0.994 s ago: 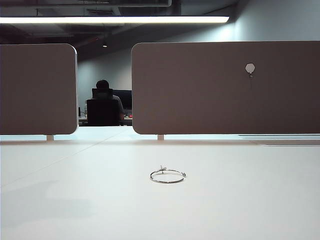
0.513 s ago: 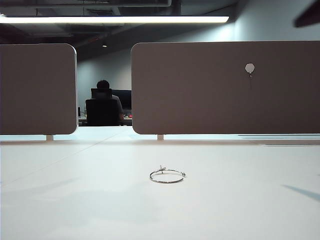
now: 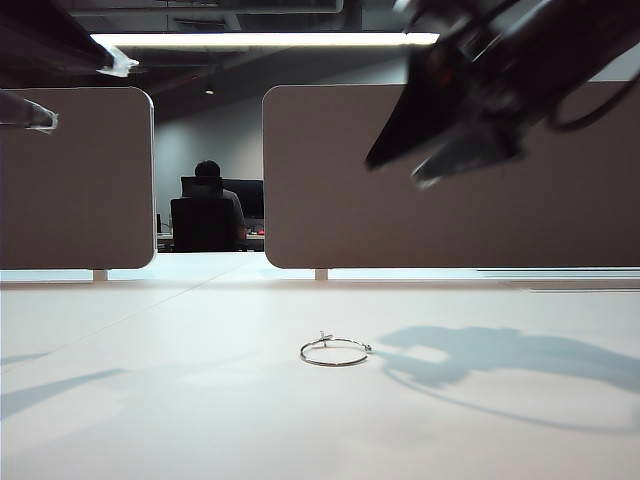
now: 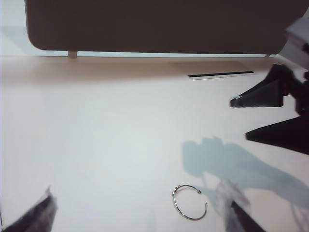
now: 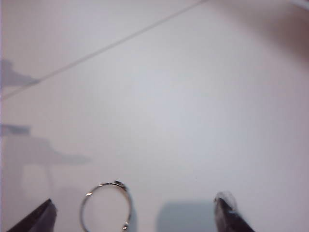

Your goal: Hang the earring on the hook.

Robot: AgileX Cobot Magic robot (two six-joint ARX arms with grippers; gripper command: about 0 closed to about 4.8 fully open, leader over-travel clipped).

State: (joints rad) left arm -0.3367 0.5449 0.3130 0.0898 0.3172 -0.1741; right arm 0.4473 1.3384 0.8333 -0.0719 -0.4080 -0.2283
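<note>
Silver wire, the earring (image 3: 335, 352) lies flat on the white table (image 3: 180, 420), about midway between its side edges and well short of the far edge where the brown panel (image 3: 330, 190) stands. The right gripper (image 3: 440, 160) hangs high above the table, right of the earring and in front of the panel, its dark fingers (image 3: 395, 140) spread apart and empty. The left gripper (image 3: 75, 90) sits at the upper left; its fingers (image 3: 118, 65) look parted, though only the tips show. The hook is probably hidden behind the right arm.
</note>
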